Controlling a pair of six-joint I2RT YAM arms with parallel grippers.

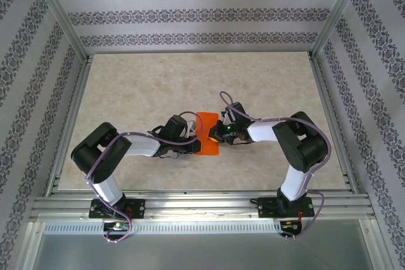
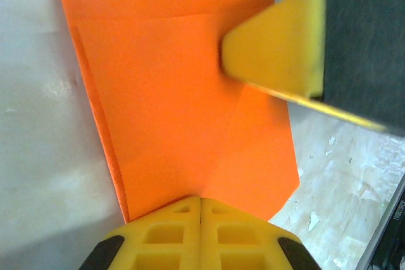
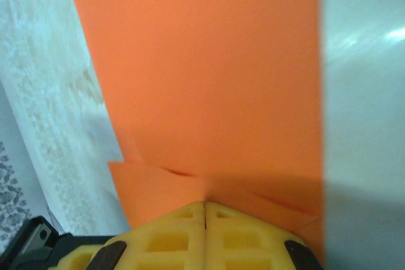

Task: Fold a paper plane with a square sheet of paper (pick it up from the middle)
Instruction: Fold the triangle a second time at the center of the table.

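One square sheet of paper [image 1: 207,132], bright orange, is lying flat near the centre of the table [image 1: 158,86]. From above it is showing as an upright oblong, longer along the 12-to-6 line than it is wide.

Left wrist view: the sheet [image 2: 171,105] is carrying a straight crease across its upper part and a slanted crease running toward 7 o'clock. A second layer edge is showing as a thin strip along its 9 o'clock side.

Right wrist view: the sheet [image 3: 209,80] is showing a small raised flap and wrinkle just ahead of the fingertips, with shadow lying across that end.

Left gripper [image 1: 193,145] is sitting at the sheet's 8 o'clock corner. Its yellow fingers are pressed together with no gap [image 2: 201,210], tips touching the orange edge. I cannot tell if paper is being nipped between them or just pressed down.

Right gripper [image 1: 219,132] is sitting at the sheet's 3 o'clock edge, opposite the left one. Its fingers are likewise pressed together [image 3: 205,210], tips meeting the paper at the flap; again I cannot tell nip from press. One of its yellow fingers [image 2: 272,49] is resting on the sheet toward 1 o'clock in the left wrist view.

Both arms are reaching inward from bases at 6 o'clock on the aluminium rail [image 1: 202,207]. Patterned wallpaper walls [image 1: 190,17] are enclosing the table.
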